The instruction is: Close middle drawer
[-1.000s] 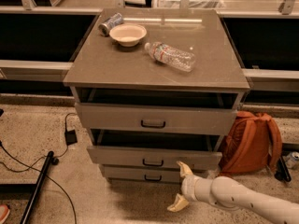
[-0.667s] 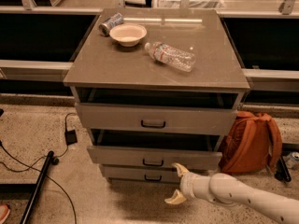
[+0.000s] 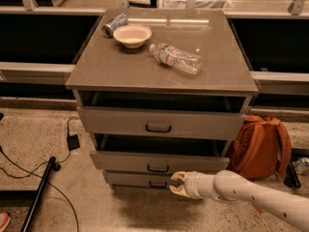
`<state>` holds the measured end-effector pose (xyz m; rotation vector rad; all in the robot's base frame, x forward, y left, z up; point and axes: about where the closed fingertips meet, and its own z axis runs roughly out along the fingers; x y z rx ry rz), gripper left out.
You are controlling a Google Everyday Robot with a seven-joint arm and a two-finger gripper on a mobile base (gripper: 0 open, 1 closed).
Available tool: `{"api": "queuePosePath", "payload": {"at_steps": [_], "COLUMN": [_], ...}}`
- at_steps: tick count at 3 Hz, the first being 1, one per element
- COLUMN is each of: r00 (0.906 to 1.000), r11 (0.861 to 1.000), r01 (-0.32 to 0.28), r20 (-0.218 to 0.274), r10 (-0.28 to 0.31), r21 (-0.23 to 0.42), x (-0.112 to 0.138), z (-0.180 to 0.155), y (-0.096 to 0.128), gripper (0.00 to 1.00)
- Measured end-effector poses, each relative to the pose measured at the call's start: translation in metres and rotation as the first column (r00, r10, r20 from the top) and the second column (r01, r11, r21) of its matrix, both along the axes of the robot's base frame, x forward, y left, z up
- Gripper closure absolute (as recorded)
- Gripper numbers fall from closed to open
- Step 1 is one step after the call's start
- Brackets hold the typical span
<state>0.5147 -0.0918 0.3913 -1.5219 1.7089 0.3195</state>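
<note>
The middle drawer (image 3: 159,162) is a grey front panel with a small dark bail handle (image 3: 158,168). It stands pulled out a little, with a dark gap above it. The top drawer (image 3: 159,122) above it is also slightly out. The narrow bottom drawer (image 3: 140,180) sits below. My gripper (image 3: 175,184) comes in from the lower right on a white arm. Its cream fingers are spread open and empty, just below and right of the middle drawer's handle, in front of the bottom drawer.
On the cabinet top (image 3: 111,66) lie a can (image 3: 114,24), a cream bowl (image 3: 132,35) and a plastic bottle (image 3: 175,58) on its side. An orange backpack (image 3: 260,146) leans at the cabinet's right. Cables and a black pole (image 3: 41,192) lie on the floor at left.
My gripper has moved left, closer to the drawer fronts. The drawers have not moved.
</note>
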Motion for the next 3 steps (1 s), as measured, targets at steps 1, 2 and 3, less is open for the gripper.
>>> {"api": "queuePosePath", "payload": {"at_steps": [1,2,3], "r00": [0.9999,0.9995,0.9986], "r11": [1.0,0.999,0.999], "r01": [0.01,0.031,0.052], "r20": [0.009,0.009,0.001], "r10": [-0.01,-0.031,-0.052], "r21": [0.007,0.008,0.007], "x": [0.013,0.023,0.034], "z": [0.002,0.001,-0.003], "y": [-0.003,-0.008,-0.013], "gripper": [0.42,0.19,0.0]}}
